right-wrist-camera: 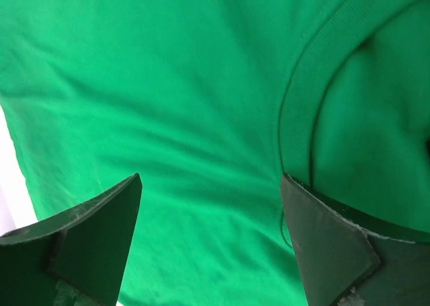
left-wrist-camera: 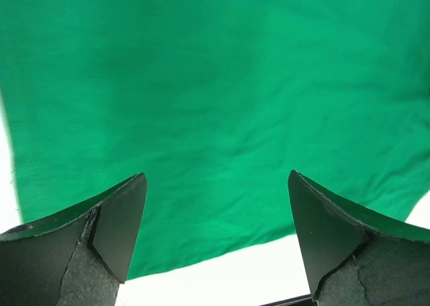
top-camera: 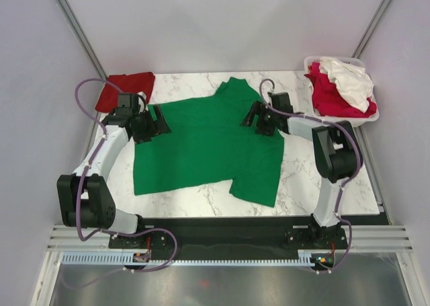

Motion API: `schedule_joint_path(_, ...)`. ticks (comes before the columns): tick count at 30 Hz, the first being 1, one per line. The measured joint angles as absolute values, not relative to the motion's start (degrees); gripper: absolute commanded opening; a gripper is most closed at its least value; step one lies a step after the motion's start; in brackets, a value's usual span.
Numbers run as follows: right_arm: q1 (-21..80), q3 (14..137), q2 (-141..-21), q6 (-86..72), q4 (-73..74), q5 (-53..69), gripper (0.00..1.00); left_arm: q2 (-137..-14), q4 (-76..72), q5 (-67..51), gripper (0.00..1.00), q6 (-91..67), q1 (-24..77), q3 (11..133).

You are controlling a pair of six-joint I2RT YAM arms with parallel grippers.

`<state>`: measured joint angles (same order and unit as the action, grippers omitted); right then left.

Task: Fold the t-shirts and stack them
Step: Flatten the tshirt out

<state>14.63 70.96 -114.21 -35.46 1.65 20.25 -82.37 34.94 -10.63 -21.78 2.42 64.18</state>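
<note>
- Top external, mid-frame: found green t-shirt [top-camera: 208, 144] spread open and nearly flat on marble table [top-camera: 316, 178], not yet folded.
- Read its long axis as running left to right across the frame: hem [top-camera: 150, 151] at left, collar [right-wrist-camera: 295, 97] toward right, one sleeve pointing to upper frame and one to lower frame. Judged from the outline plus the ribbed arc in the right wrist view.
- Logged left gripper [top-camera: 161, 121] at upper end of the hem, jaws wide apart, nothing between them. Left wrist view: cloth edge just behind the tips, white table beneath.
- Logged right gripper [top-camera: 252, 114] over the collar end, right of centre, jaws likewise spread and empty. Right wrist view: collar arc just beside the right-hand finger.
- Key relation: one arm at each end of the long axis, cloth lying inward from both, toward frame centre. Left nearer the hem, right nearer the collar. Left hovers clear of the cloth; cannot tell whether right touches it or hovers just above.
- Judged next move: a pinch at both ends of the upper edge, then a fold across toward lower frame. Needs both closing on a single layer.
- Upper left of table: dark red shirt [top-camera: 124, 89], folded, near the left gripper, seemingly clear of the green one. Likely the start of the stack.
- Upper right: white basket [top-camera: 373, 111] holding crimson shirt [top-camera: 326, 94] and white shirt [top-camera: 349, 81], heaped unfolded, white on top.
</note>
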Motion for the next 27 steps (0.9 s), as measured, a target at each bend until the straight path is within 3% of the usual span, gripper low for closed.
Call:
schedule_joint_path(1, 14.1, 67.0, -111.0, -36.3, 1.5, 19.0, 0.98, -81.7, 35.0, -10.6, 0.93, -21.8, 2.3, 63.9)
schedule_joint_path(5, 12.6, 52.5, -98.1, -38.3, 3.9, 15.6, 0.98, -80.0, 35.0, -10.6, 0.93, -21.7, 2.3, 63.6)
schedule_joint_path(11, 12.9, 48.4, -92.6, -36.1, 8.7, 15.5, 0.98, -79.1, 35.0, -10.7, 0.93, -21.8, 2.4, 62.2)
schedule_joint_path(16, 13.0, 55.4, -92.7, -32.6, 14.2, 15.9, 0.98, -79.1, 35.1, -10.7, 0.93, -21.7, 2.9, 61.7)
schedule_joint_path(23, 13.3, 75.5, -99.0, -31.4, 14.9, 16.1, 0.96, -77.1, 35.7, -11.0, 0.92, -21.1, 3.2, 59.4)
schedule_joint_path(27, 13.4, 86.7, -108.9, -31.6, 14.2, 14.4, 0.8, -72.2, 36.2, -10.8, 0.92, -19.9, 3.4, 56.3)
